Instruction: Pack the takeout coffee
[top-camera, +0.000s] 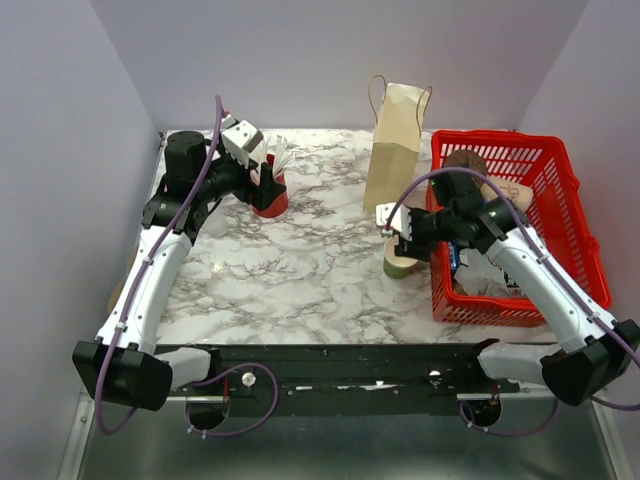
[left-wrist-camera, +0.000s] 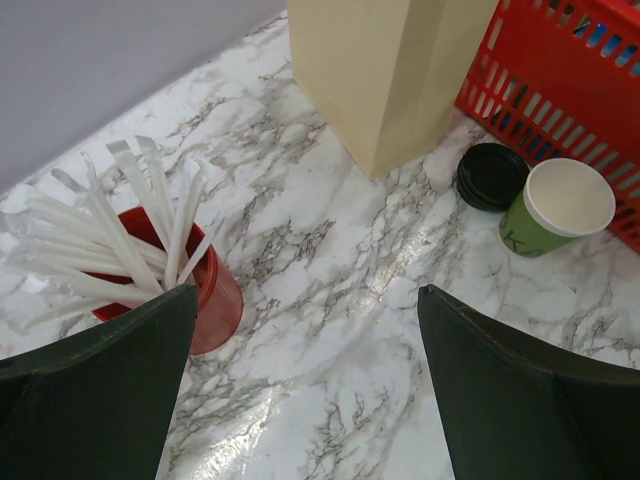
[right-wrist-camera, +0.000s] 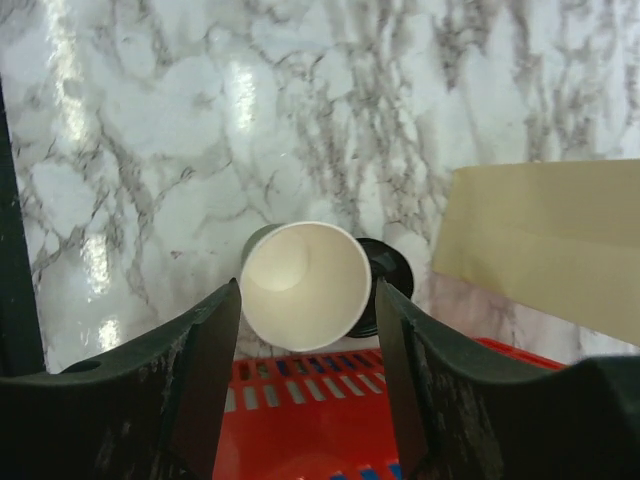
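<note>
Above the lidless green cup (right-wrist-camera: 300, 285), the right gripper (right-wrist-camera: 305, 375) is partly open.

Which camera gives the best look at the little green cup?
Left wrist: the green cup shows wall and open cream mouth, unobstructed. Right wrist looks straight into its mouth between the fingers. Top view shows much of the cup under the right gripper.

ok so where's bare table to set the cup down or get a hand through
The widest bare marble lies between the red cup of sticks and the green cup, down to the near edge. It is crowded where the green cup, black lid, paper bag and red basket cluster.
</note>
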